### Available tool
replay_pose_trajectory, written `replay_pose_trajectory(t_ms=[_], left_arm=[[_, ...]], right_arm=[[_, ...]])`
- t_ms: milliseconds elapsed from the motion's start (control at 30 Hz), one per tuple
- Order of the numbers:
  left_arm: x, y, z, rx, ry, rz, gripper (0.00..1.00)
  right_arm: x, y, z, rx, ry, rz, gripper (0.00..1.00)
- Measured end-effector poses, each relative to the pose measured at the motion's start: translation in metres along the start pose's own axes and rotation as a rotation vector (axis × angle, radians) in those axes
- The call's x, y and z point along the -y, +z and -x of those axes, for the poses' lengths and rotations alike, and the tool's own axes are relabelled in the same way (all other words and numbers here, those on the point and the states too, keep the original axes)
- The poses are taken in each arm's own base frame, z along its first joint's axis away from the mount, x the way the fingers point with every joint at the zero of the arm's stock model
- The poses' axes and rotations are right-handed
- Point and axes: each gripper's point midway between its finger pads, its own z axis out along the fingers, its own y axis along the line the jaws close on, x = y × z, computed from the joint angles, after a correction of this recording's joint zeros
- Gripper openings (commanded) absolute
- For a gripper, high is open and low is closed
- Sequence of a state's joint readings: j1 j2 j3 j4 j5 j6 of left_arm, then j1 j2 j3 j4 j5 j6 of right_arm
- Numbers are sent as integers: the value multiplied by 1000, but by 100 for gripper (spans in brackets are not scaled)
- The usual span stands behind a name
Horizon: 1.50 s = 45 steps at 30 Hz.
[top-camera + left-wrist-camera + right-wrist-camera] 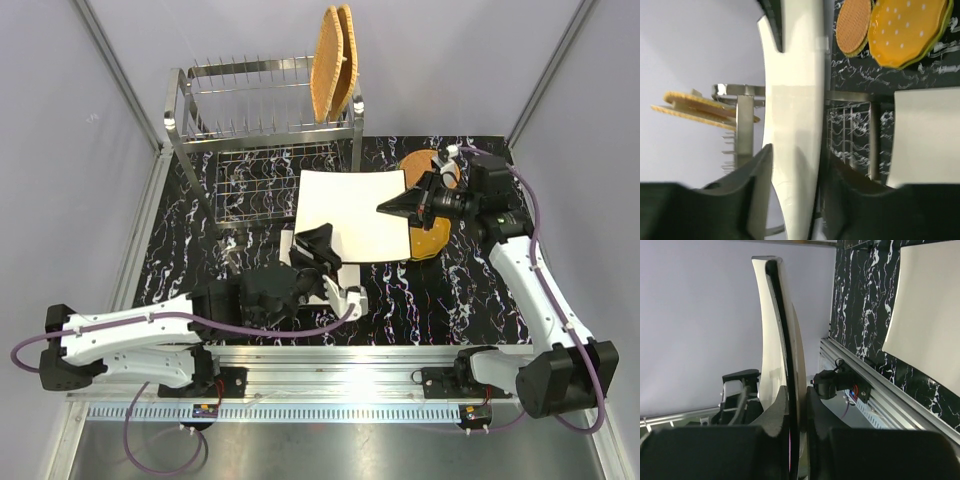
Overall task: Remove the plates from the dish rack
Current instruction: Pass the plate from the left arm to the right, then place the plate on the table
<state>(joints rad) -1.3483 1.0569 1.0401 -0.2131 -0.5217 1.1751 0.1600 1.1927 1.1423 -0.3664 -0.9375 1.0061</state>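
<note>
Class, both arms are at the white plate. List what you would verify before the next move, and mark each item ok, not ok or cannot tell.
1. Right tool shut on the white plate: ok.
2. Left tool let go: cannot tell; its fingers flank the plate's edge.
3. Somewhere to set it down: ok, probably; a second plate lies flat on the table.
4. Rack emptied: not ok; two woven plates stand in its top prongs.
5. Dotted plate clear of the right arm: cannot tell.
</note>
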Motion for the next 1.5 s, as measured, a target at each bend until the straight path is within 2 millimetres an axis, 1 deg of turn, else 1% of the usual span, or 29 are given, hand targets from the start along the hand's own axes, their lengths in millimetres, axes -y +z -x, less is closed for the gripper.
replay_pose_trajectory(t_ms=[67,200,333,400,500,567,667,733,800,867,967,1033,1133,1200,1333,1400,1500], left_arm=[[-1,-3,-2,6,-83,32,73],[-1,-20,-8,40,-274,84,99],[-1,-36,-11,66,-433,85,99],[3,-43,-12,76,-494,64,99],[9,-54,-14,86,-576,35,99],[3,-63,-14,99,-637,47,99],[-15,-78,-14,140,-735,89,99],[-20,-85,-15,157,-780,106,99],[-24,-93,-18,169,-827,123,99],[-28,-98,-21,175,-872,143,99],[-32,-102,-26,165,-921,171,99],[-32,-102,-30,148,-948,192,99],[-32,-102,-37,111,-975,220,99],[-32,-102,-42,88,-994,243,99],[-35,-102,-49,66,-1037,294,99],[-33,-102,-51,57,-1052,307,99],[-29,-101,-55,42,-1068,318,99]], right_arm=[[8,3,-1,-12,-5,11,0],[24,10,-3,-42,-4,30,0],[34,15,-4,-70,11,34,0],[38,16,-4,-73,4,36,0],[50,22,0,-68,-21,31,0],[67,29,6,-48,-64,10,0],[98,41,13,-30,-72,-41,0],[115,48,15,-22,-74,-75,0],[127,53,14,-21,-83,-98,0],[133,58,10,-23,-100,-109,0],[138,70,-2,-27,-148,-94,0],[146,80,-16,-30,-175,-97,0],[160,88,-34,-43,-181,-121,0],[169,92,-41,-45,-178,-139,0],[182,99,-34,-6,-187,-171,0],[186,103,-28,22,-200,-184,0],[192,108,-25,41,-216,-203,0]])
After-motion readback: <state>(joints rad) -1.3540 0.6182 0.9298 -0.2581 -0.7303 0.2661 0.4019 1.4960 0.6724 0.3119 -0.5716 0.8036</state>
